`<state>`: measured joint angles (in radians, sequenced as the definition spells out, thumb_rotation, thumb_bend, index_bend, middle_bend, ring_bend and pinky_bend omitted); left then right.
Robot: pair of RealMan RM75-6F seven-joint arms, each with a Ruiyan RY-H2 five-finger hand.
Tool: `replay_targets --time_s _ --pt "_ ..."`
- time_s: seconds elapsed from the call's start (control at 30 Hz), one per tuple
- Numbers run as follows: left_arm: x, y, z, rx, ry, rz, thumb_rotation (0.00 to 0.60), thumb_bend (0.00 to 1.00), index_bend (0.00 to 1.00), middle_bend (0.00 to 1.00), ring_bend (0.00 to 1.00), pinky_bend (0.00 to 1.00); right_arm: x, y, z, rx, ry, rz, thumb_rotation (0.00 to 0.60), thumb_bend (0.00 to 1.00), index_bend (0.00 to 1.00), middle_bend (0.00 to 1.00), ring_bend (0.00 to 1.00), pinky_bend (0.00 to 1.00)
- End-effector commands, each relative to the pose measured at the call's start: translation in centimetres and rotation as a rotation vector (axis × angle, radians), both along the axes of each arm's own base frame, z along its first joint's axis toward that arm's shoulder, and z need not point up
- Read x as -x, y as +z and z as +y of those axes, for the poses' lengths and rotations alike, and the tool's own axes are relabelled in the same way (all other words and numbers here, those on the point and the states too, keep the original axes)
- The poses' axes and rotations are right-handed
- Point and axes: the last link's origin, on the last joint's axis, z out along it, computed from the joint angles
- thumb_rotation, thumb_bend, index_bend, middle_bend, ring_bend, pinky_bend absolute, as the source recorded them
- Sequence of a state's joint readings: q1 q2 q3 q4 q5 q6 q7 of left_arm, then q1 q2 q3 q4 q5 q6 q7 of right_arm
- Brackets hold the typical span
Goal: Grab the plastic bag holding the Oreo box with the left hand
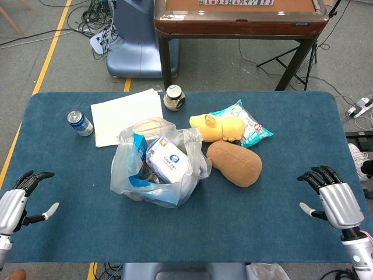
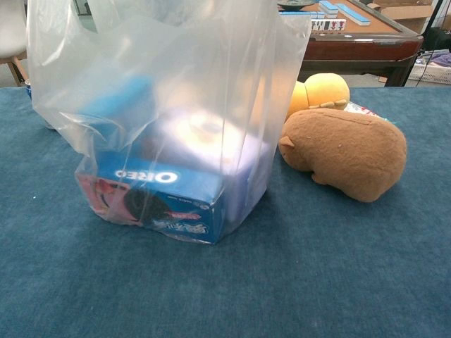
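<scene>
Bag [image 1: 157, 172] stands mid-table, mouth open, holding the Oreo box [image 2: 158, 201] at its base and a white box [image 1: 168, 162] above. Your left hand [image 1: 20, 201] sits at the near left edge, fingers spread, empty, well apart from the bag. Right hand [image 1: 332, 198] likewise spread, empty.

Plastic bag [image 2: 169, 91] holds Oreo box [image 2: 158, 201]; brown plush [image 2: 345, 151] just beside.
</scene>
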<state>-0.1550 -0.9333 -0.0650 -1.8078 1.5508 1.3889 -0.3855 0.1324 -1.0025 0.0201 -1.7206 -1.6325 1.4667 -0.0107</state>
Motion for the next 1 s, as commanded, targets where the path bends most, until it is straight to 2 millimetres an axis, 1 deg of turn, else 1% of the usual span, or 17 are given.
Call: replay_targets --time_s 0.03,0.1,0.27,0.33,0.43,0.5,0.6,0.73,0.83,1.0 --pt "-2.3 0.6 3.0 0.115 -0.083 -0.153 0.348 0.23 0.18 0.2 0.17 0.05 0.0 0.0 0.1 0.002 0.0 0.0 0.6 0.11 0.33 0.32 0.18 0.18" --pt "-3.0 0.7 3.9 0.14 -0.107 -0.179 0.323 0.23 0.17 0.2 0.17 0.05 -0.1 0.0 0.1 0.002 0.002 -0.001 0.6 0.11 0.33 0.32 0.18 0.18" --pt "-5.4 0.3 6.1 0.233 -0.151 -0.257 0.284 0.23 0.17 0.2 0.17 0.05 -0.1 0.0 0.1 0.003 0.001 0.0 0.6 0.11 0.33 0.32 0.18 0.18" --pt "-6.3 0.1 6.7 0.27 -0.163 -0.299 0.251 0.23 0.17 0.2 0.17 0.05 0.0 0.0 0.1 0.003 -0.001 -0.001 0.6 0.11 0.33 0.32 0.18 0.18" --pt "-8.1 -0.1 7.8 0.332 -0.187 -0.379 0.157 0.22 0.17 0.2 0.17 0.05 0.1 0.0 0.1 0.004 -0.007 -0.001 0.6 0.11 0.33 0.32 0.18 0.18" --pt "-9.0 -0.3 8.2 0.369 -0.198 -0.421 0.122 0.22 0.17 0.2 0.17 0.05 0.2 -0.1 0.1 0.003 -0.01 -0.001 0.6 0.11 0.33 0.32 0.18 0.18" --pt "-10.5 -0.6 9.0 0.438 -0.213 -0.474 0.097 0.22 0.17 0.2 0.17 0.05 0.3 -0.1 0.1 0.004 -0.012 -0.003 0.6 0.11 0.33 0.32 0.18 0.18" --pt "-12.4 -1.4 9.7 0.524 -0.242 -0.52 0.083 0.22 0.18 0.2 0.17 0.05 0.5 -0.1 0.1 0.005 -0.017 -0.004 0.6 0.11 0.33 0.32 0.18 0.18" --pt "-13.8 -2.0 10.1 0.578 -0.267 -0.542 0.077 0.22 0.19 0.2 0.17 0.05 0.6 -0.1 0.2 0.007 -0.021 -0.004 0.6 0.11 0.33 0.32 0.18 0.18" --pt "-15.9 -3.1 10.4 0.667 -0.291 -0.582 0.033 0.21 0.2 0.2 0.17 0.05 0.8 0.0 0.3 0.011 -0.025 -0.004 0.6 0.11 0.33 0.32 0.18 0.18"
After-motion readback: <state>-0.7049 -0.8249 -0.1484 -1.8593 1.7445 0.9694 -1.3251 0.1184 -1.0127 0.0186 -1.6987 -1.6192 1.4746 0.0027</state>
